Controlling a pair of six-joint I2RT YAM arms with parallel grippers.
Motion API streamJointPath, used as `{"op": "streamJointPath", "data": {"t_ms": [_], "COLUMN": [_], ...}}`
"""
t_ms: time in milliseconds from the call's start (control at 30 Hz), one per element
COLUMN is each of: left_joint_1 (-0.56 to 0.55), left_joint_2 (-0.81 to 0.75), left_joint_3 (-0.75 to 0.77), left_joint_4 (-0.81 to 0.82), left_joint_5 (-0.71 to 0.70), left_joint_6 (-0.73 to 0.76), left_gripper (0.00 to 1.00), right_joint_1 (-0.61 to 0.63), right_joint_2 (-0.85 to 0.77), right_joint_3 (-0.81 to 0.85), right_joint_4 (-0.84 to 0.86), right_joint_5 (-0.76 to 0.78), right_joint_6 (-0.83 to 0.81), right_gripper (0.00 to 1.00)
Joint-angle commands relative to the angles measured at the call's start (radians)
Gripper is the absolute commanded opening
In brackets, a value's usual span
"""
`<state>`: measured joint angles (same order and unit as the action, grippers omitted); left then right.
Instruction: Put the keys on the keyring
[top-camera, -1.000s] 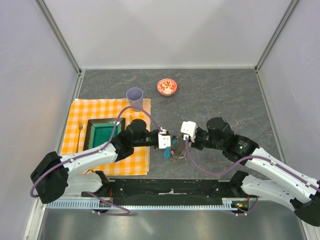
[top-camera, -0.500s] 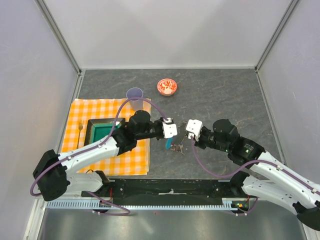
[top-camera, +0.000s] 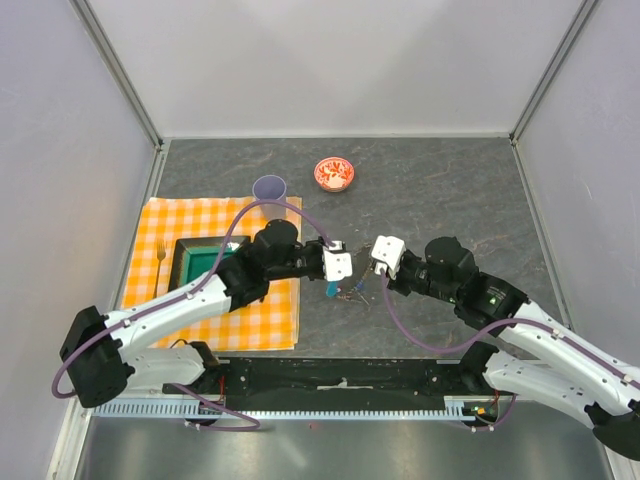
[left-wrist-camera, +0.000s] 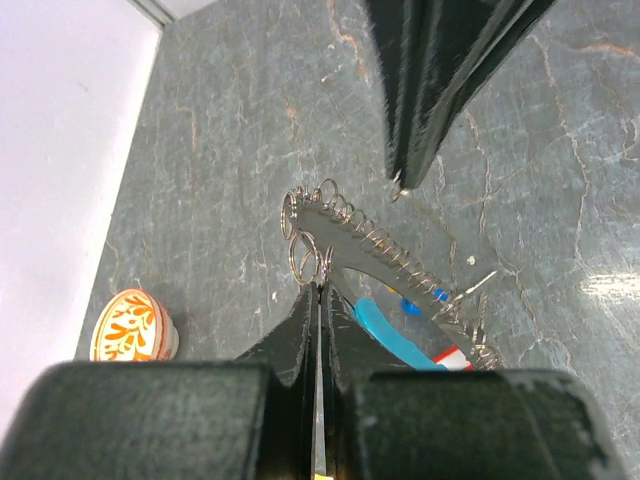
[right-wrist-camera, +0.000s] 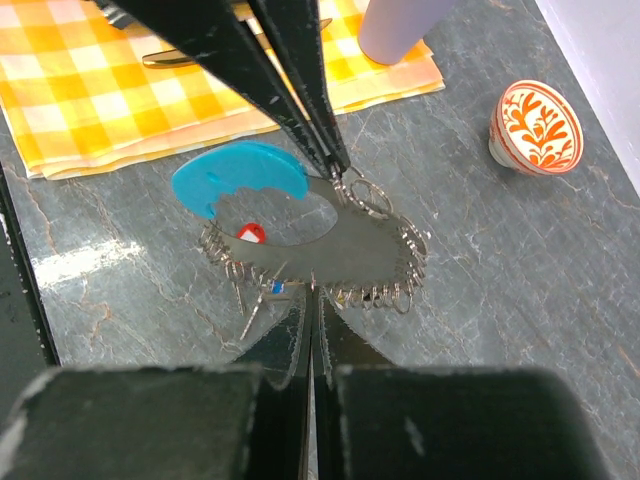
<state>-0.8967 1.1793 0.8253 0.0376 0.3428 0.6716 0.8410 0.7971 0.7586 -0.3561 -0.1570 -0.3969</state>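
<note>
While left claw (left-wrist-camera: 318, 285) and right claw (right-wrist-camera: 312, 288) pinch keyring (right-wrist-camera: 370, 250), keys (right-wrist-camera: 246, 302) mostly hidden (tags (right-wrist-camera: 248, 233) peeking)

You see the keyring (right-wrist-camera: 370, 250) as dull grey metal with shiny wire loops, its crescent (right-wrist-camera: 240, 175) smooth blue plastic. The desk (right-wrist-camera: 520, 300) looks somewhat glossy, stone-veined.

Most of the keys (right-wrist-camera: 250, 233) hidden under the keyring (right-wrist-camera: 360, 250); cup (right-wrist-camera: 400, 25) cut off by the top edge.
</note>
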Motion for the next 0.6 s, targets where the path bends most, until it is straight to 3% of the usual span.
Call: {"op": "streamJointPath", "data": {"t_ms": [0, 267, 567], "left_joint_1": [-0.039, -0.111, -0.111], "left_joint_2": [-0.059, -0.07, -0.056], "left_joint_3": [-0.009, -0.032, -0.032], "left_joint_4": [0.053, 0.07, 0.087], "left_joint_5": [-0.019, -0.103, -0.136], "left_joint_6": [0.068, 0.118, 0.097], "left_gripper": [0.02, 0.02, 0.02], "right_joint_1": [0.006, 0.006, 0.006], "right_joint_2": [0.017, 0.037, 0.011], "right_joint_3": [0.064, 0.107, 0.082], "right_joint_4": [0.037, 0.026, -0.007], "right_joint_5": [-0.007, -0.003, -0.01], "right_joint_6": [-0.01, -0.052, -0.069], "right_gripper": [0.0, 0.0, 0.0]}}
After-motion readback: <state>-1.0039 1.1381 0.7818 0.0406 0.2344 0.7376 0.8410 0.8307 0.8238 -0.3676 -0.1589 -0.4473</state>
